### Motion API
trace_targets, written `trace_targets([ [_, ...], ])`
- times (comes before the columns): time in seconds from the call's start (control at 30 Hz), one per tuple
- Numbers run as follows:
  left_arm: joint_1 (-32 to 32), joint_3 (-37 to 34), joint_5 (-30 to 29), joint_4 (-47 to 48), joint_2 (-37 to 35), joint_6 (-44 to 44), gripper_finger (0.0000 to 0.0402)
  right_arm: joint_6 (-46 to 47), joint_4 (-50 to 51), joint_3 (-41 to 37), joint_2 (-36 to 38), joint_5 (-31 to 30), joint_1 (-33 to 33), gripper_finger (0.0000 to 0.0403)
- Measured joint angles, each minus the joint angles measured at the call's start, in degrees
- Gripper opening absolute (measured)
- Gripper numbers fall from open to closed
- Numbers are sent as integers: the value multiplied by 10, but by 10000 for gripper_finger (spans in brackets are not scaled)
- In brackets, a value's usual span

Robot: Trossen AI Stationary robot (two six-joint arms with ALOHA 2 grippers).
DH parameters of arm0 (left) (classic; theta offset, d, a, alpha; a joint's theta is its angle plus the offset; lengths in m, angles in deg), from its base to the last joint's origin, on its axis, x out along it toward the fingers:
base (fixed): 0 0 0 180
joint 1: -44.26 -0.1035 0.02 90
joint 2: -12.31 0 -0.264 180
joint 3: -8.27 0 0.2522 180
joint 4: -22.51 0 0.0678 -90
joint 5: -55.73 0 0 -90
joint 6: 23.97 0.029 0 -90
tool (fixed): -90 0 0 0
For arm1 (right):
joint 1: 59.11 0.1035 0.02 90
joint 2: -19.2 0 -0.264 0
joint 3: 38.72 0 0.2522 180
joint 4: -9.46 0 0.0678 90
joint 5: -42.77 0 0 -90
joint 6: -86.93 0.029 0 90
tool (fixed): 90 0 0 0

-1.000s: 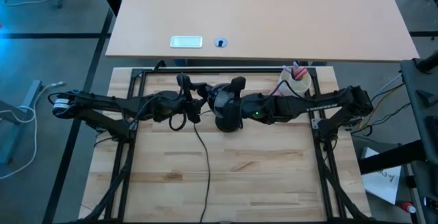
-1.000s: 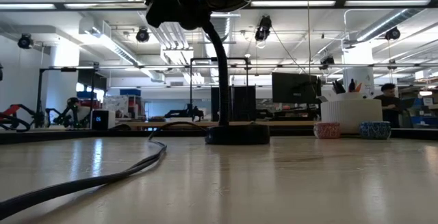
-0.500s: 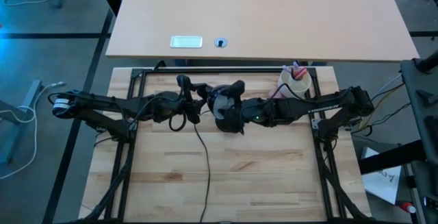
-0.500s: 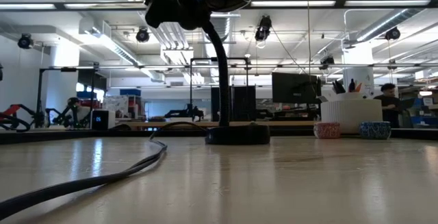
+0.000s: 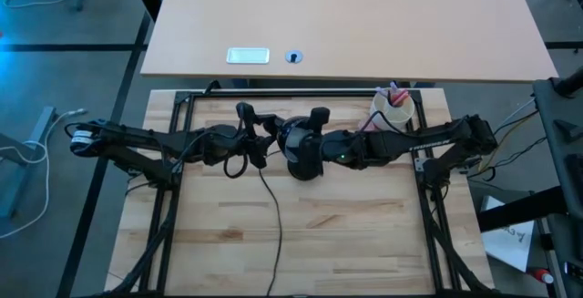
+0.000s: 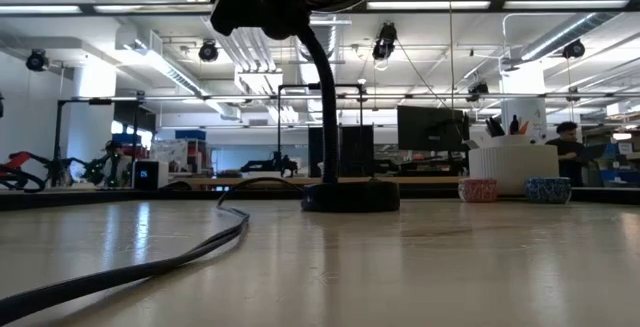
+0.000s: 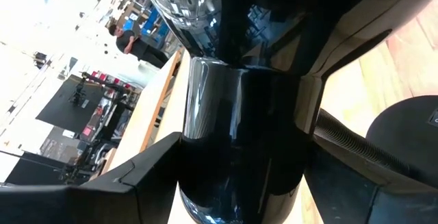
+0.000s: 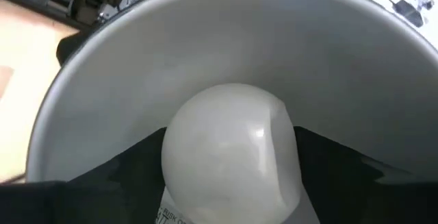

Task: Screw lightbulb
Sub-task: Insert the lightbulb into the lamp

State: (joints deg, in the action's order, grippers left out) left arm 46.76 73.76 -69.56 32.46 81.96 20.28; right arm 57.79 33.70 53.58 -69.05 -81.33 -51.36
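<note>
The white lightbulb sits inside the black desk lamp's silvery shade; it shows only in the right wrist view. My right gripper reaches into the shade from the table's right and is shut on the bulb. My left gripper comes from the left and is shut on the lamp's glossy black socket housing behind the shade. The lamp stands on its round base, and its gooseneck rises up to the grippers. My left gripper pinches the lamp's black socket housing between its two fingers, just behind the shade. It comes nearly level from the table's left. The head stays high above the table on its gooseneck. My right gripper has the bulb's round globe between its two fingers, one on each side. It comes nearly level from the table's right, into the shade's open mouth. The bulb's neck end, deeper in the shade, is hidden by the globe.
The lamp's black cord runs from the base toward the near edge. A white cup with small things in it stands at the far right. Two small bowls and a white container show at the far right in the low view.
My right gripper has rolled about its own pointing line at the shade's mouth while staying in place. My left gripper and the lamp head have kept still.
</note>
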Motion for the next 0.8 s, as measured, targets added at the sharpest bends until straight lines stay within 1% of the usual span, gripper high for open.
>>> trace_targets([
  [0.13, 1, 0, -1, 0, 0, 0, 263, 51, -2, 0, 0, -3, 0, 259],
  [0.2, 1, 0, -1, 0, 0, 0, 263, 87, -4, 0, 0, -3, 0, 259],
  [0.3, 1, 0, -1, 0, 0, 0, 263, 158, -9, 0, 0, -3, 0, 271],
  [0.47, 1, 0, -1, -1, 0, 0, 263, 315, -18, 0, 0, -5, 0, 283],
  [0.7, 1, 0, 0, -2, 0, 0, 263, 581, -17, 0, 0, -8, 0, 279],
  [0.73, 1, 0, -1, -2, 0, 0, 263, 610, -16, 0, 0, -8, 0, 279],
  [0.8, 1, 0, -1, -2, 0, 1, 263, 631, -15, 0, 0, -5, 1, 284],
])
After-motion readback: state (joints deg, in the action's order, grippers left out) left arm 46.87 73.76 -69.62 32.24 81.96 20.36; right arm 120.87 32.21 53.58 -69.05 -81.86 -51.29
